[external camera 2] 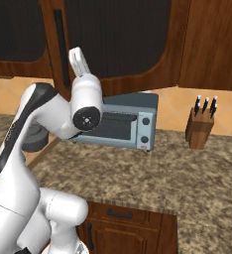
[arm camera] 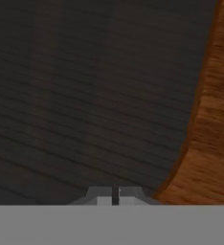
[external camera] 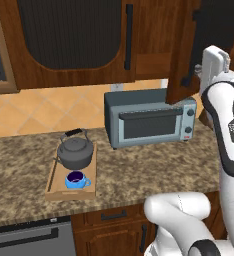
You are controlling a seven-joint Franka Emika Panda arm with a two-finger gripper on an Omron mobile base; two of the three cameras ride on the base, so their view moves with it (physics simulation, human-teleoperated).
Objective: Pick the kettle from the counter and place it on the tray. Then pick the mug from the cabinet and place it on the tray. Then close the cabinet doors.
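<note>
Left base view, nearest us: the tray [external camera: 53, 181] on the tabletop [external camera: 139, 172] already carries the mug [external camera: 76, 180] and, behind it, the kettle [external camera: 75, 153], so we judge only the cabinet doors remain. Farther up, the right door [external camera: 181, 55] hangs ajar. Our fingers [arm camera: 115, 195] are clenched on nothing, pressed close against its dark mesh panel, apparently to push it shut.

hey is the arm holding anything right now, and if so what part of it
Nothing is held. The end effector is shut with nothing between its fingertips, right up against the black mesh panel of a cabinet door.
</note>
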